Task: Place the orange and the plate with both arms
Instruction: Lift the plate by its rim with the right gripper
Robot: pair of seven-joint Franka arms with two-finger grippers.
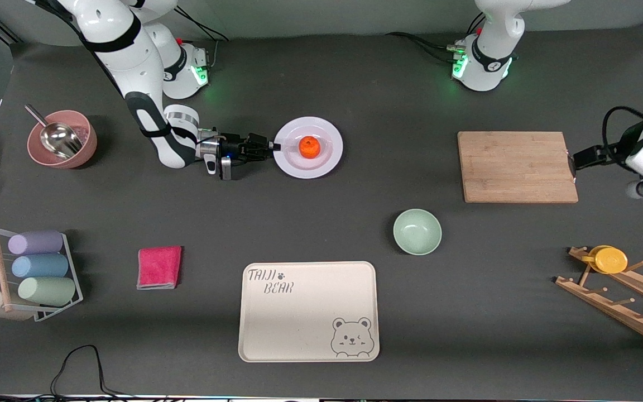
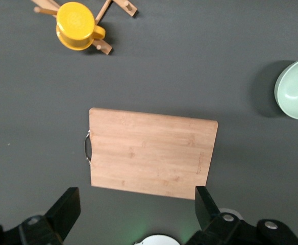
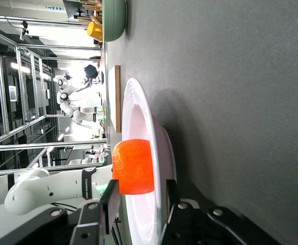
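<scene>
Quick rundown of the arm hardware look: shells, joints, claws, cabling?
Both arms have glossy white rounded shells with black bands at the joints. Their round white bases glow green, and black cables run off from them. The right claw is black with a silver wrist ring and a small blue light on its body. The left claw has two black wedge-shaped fingers, and a black cable loops over that wrist.

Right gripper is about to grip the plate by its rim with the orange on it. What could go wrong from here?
1. The orange sits loose on the plate; any tilt could roll it off.
2. The right gripper is about to pinch only the rim's edge, so the glossy plate may slip or sag when lifted.
3. The left gripper waits open over the cutting board, giving no support.
</scene>
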